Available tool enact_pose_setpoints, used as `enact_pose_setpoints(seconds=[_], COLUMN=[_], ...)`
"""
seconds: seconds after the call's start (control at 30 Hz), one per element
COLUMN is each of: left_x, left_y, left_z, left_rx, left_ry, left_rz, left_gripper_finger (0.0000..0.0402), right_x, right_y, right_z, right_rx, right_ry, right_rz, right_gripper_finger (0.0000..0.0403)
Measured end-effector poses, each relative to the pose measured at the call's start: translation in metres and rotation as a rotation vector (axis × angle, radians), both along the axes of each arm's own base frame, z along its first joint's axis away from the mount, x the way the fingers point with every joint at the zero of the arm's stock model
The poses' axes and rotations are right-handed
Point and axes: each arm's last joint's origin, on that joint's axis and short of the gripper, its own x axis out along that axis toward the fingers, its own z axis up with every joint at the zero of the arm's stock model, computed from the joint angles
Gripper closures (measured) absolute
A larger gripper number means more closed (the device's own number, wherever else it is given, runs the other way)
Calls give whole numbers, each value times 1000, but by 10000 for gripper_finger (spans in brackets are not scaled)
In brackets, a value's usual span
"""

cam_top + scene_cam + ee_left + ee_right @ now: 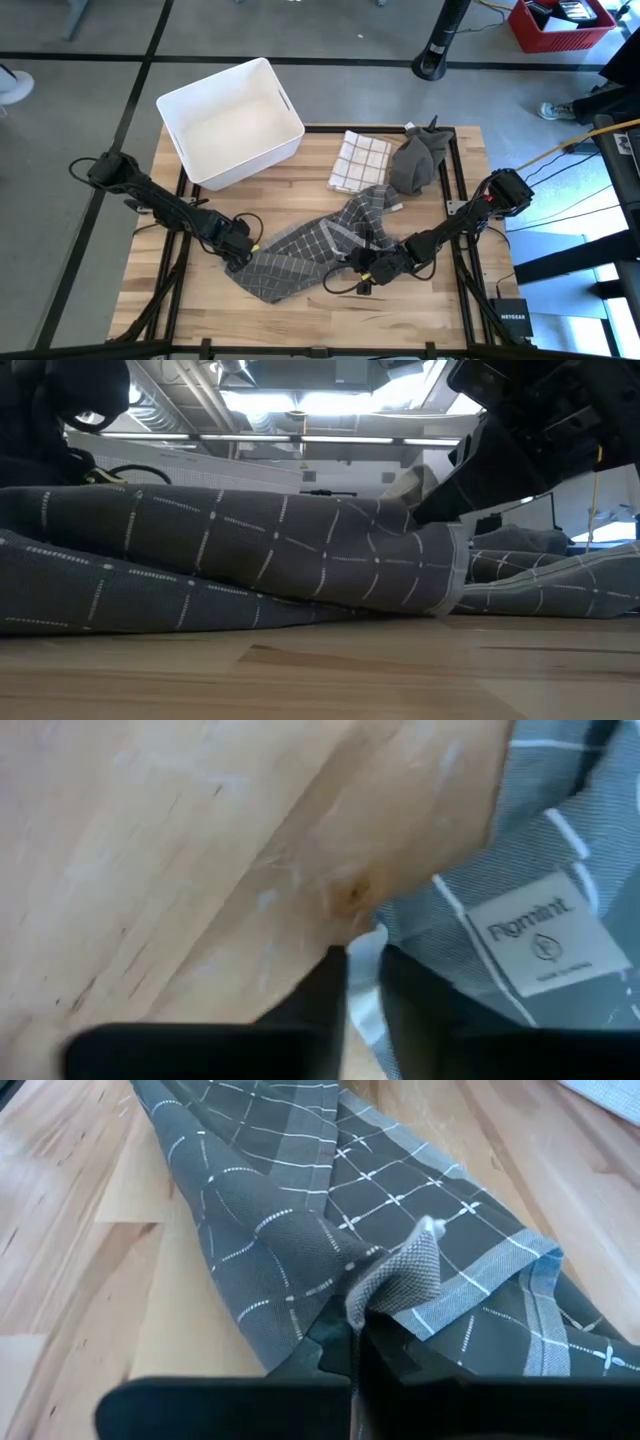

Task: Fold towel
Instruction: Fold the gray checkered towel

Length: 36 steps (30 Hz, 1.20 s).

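The grey checked towel (315, 250) lies rumpled across the middle of the wooden counter (150, 290), stretched from its near-left corner up toward the dark grey cloth (415, 160) heaped at the far right, with a white checked cloth (358, 160) folded flat just beside that heap and a white bin (230, 120) well off to the far left of the towel. The left tool (240, 248) sits at the towel's left edge; in its wrist view its two fingers are drawn close with a pale hem corner between them, next to the sewn label (540, 932), so it appears to be pinching the towel there, though only a sliver of cloth shows in the gap. The right tool (375, 268) is at the towel's near-right edge, clenched on a puckered ridge of fabric that stands up between its fingers in the right wrist view. The towel looks light, thin and limp: it will drape and slide rather than hold a shape, so the hemmed corners and the stiffer border band are probably the best places to hold, and a pinch in mid-cloth is likely to gather several layers. How many layers each tool has cannot be told, the towel's far corners are buried in its own folds, and the low view shows little beyond a wall of grey cloth.
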Motion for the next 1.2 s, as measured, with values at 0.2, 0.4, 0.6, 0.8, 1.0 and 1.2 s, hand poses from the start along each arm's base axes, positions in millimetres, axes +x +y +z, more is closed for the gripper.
enact_pose_setpoints(seconds=[0.2, 0.4, 0.6, 0.8, 1.0, 1.2], left_x=[8, 15, 9, -8, -21, -25], left_y=[-7, -15, -9, 2, 18, 39], left_z=[22, 96, 189, 255, 294, 327], left_rx=[13, 156, 530, 979, 1308, 1321], left_ry=[-84, -286, -652, -844, -783, -877], left_rz=[-77, -141, -207, -181, -51, -66], left_gripper_finger=[391, 394, 398, 393, 396, 389], right_x=[-8, -28, -57, -92, -126, -143], right_y=[-4, -16, -37, -61, -88, -114], right_z=[26, 75, 126, 170, 201, 233], right_rx=[8, -32, -159, -259, -397, -474], right_ry=[-40, -136, -292, -447, -537, -645], right_rz=[11, 59, -13, -95, -260, -415], right_gripper_finger=[400, 399, 398, 395, 394, 398])
